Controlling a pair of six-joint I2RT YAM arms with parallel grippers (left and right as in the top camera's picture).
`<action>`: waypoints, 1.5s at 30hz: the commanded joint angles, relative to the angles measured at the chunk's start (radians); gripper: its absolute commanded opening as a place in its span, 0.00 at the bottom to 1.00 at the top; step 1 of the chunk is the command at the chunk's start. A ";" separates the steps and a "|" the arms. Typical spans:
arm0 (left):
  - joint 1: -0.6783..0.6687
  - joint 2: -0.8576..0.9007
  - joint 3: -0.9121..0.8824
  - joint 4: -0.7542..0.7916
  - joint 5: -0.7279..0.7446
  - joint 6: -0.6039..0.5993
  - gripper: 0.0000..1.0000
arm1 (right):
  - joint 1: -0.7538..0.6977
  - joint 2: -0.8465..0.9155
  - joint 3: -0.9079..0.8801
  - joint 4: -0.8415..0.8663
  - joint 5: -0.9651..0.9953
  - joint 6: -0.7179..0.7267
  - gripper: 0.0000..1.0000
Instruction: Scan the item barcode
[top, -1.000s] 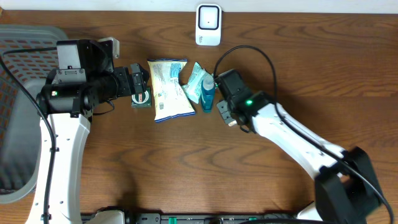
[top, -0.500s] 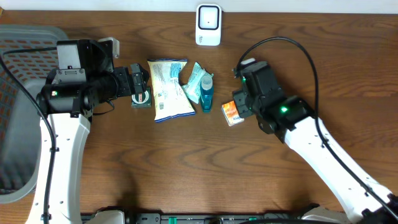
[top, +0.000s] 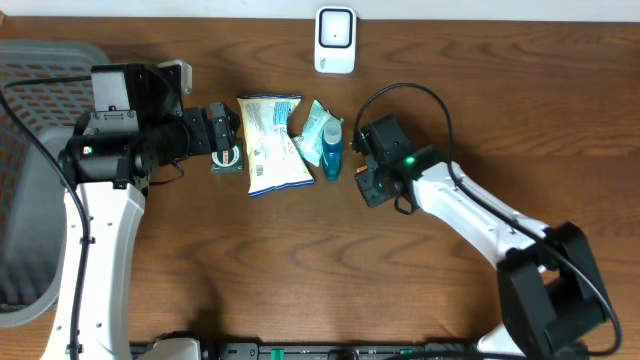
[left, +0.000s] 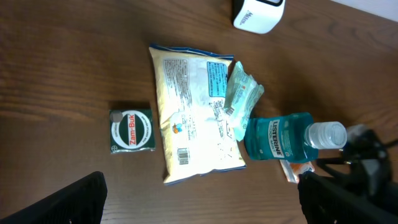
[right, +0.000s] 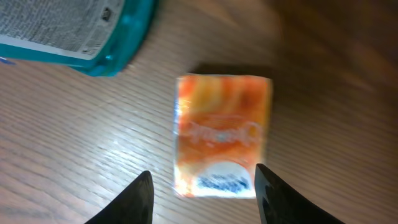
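I count five items, one of each: white snack bag (top: 272, 143), teal wipes pack (top: 315, 128), blue mouthwash bottle (top: 333, 152), green square box (left: 131, 130) and small orange packet (right: 224, 134). The packet lies at the bottle's four o'clock, below my right gripper (right: 204, 177)'s half-spread fingers. My left gripper (left: 200, 193) gapes wide, empty.

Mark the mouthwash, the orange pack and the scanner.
mouthwash (left: 283, 135): left wrist view, on its label.
orange pack (right: 224, 134): right wrist view, middle of its top face.
scanner (top: 335, 40): overhead view, centre of its white front.

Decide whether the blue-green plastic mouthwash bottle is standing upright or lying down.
Standing upright: the blue-green plastic mouthwash bottle shows its label sideways, with its clear cap pointing upward.
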 joint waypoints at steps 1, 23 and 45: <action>-0.001 0.003 0.002 0.001 -0.007 0.016 0.97 | 0.000 0.048 -0.005 0.010 -0.068 0.002 0.48; -0.001 0.003 0.002 0.001 -0.007 0.016 0.98 | -0.175 0.086 0.040 -0.020 0.093 0.055 0.32; -0.001 0.003 0.002 0.001 -0.007 0.016 0.98 | -0.090 0.080 0.073 -0.056 0.198 0.128 0.43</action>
